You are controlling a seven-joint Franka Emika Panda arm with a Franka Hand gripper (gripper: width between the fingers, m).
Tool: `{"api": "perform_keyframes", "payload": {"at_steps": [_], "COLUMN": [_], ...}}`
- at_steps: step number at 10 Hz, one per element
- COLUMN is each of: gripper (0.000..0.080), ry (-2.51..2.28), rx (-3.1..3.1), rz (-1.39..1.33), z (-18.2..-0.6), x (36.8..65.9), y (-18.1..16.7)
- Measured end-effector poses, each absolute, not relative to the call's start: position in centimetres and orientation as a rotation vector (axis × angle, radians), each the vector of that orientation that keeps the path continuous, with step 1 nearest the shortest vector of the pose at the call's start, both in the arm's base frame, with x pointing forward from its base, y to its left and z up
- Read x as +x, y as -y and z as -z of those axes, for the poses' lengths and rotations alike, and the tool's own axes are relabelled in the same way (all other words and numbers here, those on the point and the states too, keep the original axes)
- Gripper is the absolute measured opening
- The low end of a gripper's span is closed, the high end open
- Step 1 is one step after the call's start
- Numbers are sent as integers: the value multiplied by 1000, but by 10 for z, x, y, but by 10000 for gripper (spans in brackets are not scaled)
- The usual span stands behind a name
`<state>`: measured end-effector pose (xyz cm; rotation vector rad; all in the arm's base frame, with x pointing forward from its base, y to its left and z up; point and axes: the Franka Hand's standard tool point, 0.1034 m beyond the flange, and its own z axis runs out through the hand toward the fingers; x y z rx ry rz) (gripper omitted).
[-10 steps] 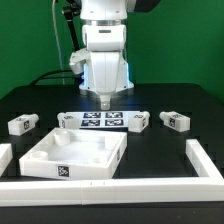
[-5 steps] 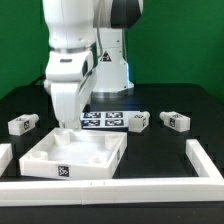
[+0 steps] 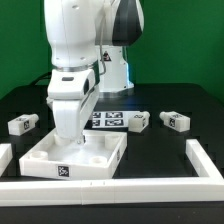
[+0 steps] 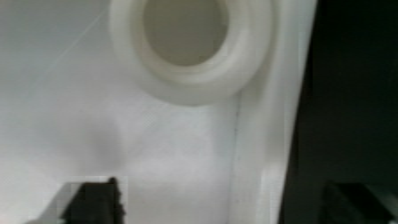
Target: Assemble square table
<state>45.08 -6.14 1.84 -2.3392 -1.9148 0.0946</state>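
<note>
The square tabletop (image 3: 88, 158) is a white tray with a raised rim and a tag on its front wall, lying at the exterior view's lower left. My gripper (image 3: 65, 133) is lowered over its far-left corner. In the wrist view the gripper (image 4: 228, 205) is open and holds nothing. One dark finger (image 4: 89, 202) is over the tray floor, the other over the black table, with the rim wall (image 4: 267, 130) between them. A round leg socket (image 4: 187, 50) shows just ahead. Leg blocks lie at the left (image 3: 22, 124) and at the right (image 3: 138, 121) (image 3: 175, 121).
The marker board (image 3: 112, 120) lies behind the tabletop, partly hidden by the arm. White border rails run along the front (image 3: 110, 186), the right (image 3: 201, 156) and the left (image 3: 4, 157) of the black table.
The arm swung from above the marker board to the exterior view's left and came down onto the tabletop's far-left corner. It now hides the leg block that lay beside the board.
</note>
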Motion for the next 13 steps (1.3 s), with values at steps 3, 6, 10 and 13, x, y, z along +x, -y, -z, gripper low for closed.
{"api": "perform_keyframes", "payload": {"at_steps": [3, 6, 10, 13], "gripper": [191, 59, 59, 61], "ry": [1913, 1914, 1914, 2079], "rx": [-2339, -2342, -2342, -2275], "rz": [-96, -93, -93, -33], "z": [-18, -18, -18, -21], "x": [450, 451, 451, 467], "y": [62, 62, 62, 39]}}
